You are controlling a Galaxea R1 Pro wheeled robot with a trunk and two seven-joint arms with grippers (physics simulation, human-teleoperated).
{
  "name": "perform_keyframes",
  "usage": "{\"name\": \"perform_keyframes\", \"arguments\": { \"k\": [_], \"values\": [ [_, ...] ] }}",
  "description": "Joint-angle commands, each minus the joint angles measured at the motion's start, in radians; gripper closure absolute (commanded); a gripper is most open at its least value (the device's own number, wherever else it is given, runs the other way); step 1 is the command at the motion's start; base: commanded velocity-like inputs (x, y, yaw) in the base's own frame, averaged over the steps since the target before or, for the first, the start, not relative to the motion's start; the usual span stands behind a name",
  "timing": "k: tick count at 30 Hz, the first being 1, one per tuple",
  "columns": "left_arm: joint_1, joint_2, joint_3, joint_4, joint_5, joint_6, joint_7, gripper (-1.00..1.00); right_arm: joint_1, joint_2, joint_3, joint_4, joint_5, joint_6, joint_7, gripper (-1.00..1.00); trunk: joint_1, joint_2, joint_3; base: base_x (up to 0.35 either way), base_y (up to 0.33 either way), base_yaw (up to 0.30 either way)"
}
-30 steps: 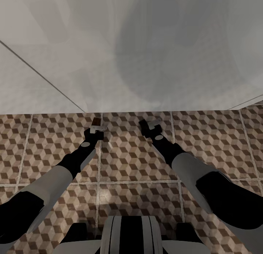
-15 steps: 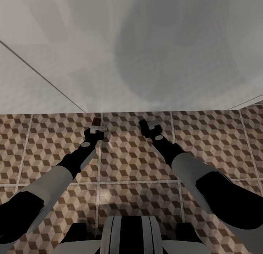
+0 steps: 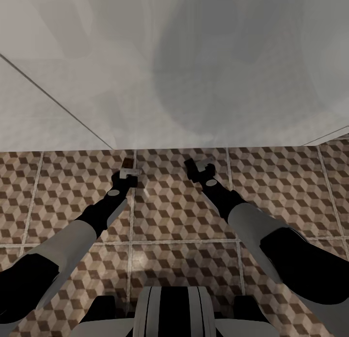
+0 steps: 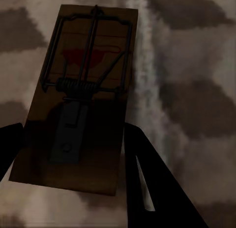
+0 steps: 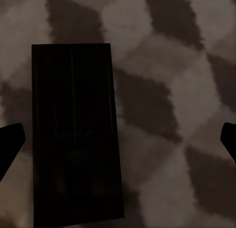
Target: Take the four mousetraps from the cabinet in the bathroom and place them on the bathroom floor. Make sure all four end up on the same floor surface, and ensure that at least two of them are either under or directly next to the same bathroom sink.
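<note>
Both arms reach down to the cube-patterned bathroom floor [image 3: 169, 216]. My left gripper [image 3: 128, 170] is shut on a mousetrap [image 4: 81, 105], a wooden board with wire parts and a red spot, held just over the tiles; one finger [image 4: 140, 169] presses its long edge. Its brown tip [image 3: 128, 161] pokes out past the gripper in the head view. My right gripper [image 3: 199, 166] is open, its fingertips [image 5: 10, 144] far apart. A second mousetrap [image 5: 73, 134], dark in shadow, lies flat on the tiles between them, untouched. The cabinet is out of view.
A large blurred white surface [image 3: 194, 75] rises just beyond the grippers and overhangs the floor's far edge; I cannot tell whether it is the vanity. Pale grout lines [image 3: 131, 216] cross the tiles. My own base [image 3: 172, 312] sits at the near edge.
The right gripper's fingers look slightly wider apart than before. Both arms and the left mousetrap stay where they were.
</note>
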Motion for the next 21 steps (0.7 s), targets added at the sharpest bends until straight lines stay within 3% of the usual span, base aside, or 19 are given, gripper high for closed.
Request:
{"name": "perform_keyframes", "arguments": {
  "k": [1, 21],
  "values": [
    [-0.001, 0.001, -0.008, 0.002, 0.006, -0.001, 0.008, 1.00, -0.001, -0.001, 0.008, 0.001, -0.006, -0.001, -0.006, -1.00, 0.000, 0.000, 0.000, 0.000, 0.000, 0.000],
    [-0.001, -0.001, -0.008, 0.039, 0.006, -0.005, 0.008, 1.00, -0.001, -0.004, 0.008, 0.001, -0.006, -0.001, -0.006, -1.00, 0.000, 0.000, 0.000, 0.000, 0.000, 0.000]
  ]
}}
